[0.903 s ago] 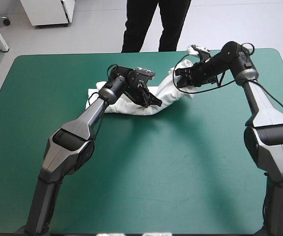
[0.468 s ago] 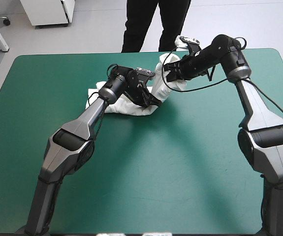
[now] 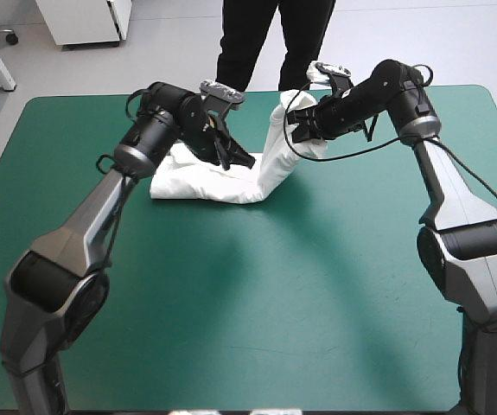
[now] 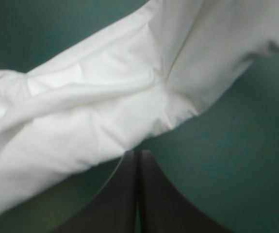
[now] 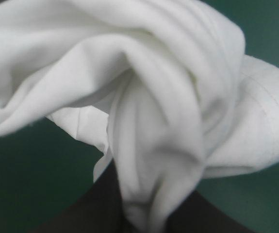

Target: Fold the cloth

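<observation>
The white T-shirt [image 3: 198,180] lies bunched on the teal-green table cover [image 3: 257,285] near its far edge, one end raised and clamped in the right gripper [image 3: 295,130], while the left gripper [image 3: 244,160], fingers together and empty, rises well above the lying part.

My left gripper [image 3: 238,159] hangs closed to a point, holding nothing, well above the white short-sleeved T-shirt [image 3: 198,181]; my right gripper [image 3: 295,130], arm stretched forward, pinches its lifted end.
</observation>
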Controlling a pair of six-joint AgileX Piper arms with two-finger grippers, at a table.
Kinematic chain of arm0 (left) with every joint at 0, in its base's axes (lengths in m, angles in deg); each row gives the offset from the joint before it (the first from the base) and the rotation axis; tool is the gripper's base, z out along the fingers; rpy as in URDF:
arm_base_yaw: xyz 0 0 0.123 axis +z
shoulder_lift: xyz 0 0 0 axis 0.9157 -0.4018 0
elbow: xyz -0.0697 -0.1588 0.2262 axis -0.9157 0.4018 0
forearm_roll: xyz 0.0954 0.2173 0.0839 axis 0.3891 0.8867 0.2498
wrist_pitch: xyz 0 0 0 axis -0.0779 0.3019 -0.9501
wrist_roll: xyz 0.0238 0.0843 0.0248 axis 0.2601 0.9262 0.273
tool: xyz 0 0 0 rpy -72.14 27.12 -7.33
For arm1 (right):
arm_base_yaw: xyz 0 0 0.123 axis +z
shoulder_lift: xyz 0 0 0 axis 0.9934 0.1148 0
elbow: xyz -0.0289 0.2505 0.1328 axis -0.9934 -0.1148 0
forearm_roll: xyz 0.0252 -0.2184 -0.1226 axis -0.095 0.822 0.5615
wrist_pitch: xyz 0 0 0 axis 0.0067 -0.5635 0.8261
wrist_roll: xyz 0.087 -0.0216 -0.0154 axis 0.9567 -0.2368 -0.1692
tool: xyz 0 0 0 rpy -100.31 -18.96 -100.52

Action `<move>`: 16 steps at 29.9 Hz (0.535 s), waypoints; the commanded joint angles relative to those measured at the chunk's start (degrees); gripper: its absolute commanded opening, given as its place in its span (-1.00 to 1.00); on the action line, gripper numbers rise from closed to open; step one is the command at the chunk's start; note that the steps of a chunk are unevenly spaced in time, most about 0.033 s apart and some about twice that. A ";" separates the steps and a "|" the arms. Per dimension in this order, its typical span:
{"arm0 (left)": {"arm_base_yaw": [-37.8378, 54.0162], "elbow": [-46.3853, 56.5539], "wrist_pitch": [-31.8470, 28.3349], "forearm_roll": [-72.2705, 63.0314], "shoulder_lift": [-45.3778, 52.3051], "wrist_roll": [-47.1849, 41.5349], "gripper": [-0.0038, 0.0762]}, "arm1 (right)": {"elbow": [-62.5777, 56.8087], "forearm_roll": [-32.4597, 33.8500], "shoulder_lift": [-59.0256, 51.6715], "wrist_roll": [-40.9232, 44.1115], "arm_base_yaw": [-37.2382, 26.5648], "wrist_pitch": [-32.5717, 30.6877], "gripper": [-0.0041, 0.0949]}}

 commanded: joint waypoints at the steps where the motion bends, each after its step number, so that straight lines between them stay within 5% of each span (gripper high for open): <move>1: 0.04 9.83 2.94 1.74 11.86 -0.36 -0.93 | 2.02 -2.83 -4.41 -0.80 1.74 0.11 -0.95; 8: 0.04 35.51 0.65 3.32 33.12 -0.75 -0.93 | 1.92 -0.30 -4.34 -1.02 8.28 6.33 -0.95; 16: 0.04 47.94 0.87 3.20 52.67 -3.56 -0.93 | 2.02 0.00 -0.04 -0.07 15.90 19.14 -0.95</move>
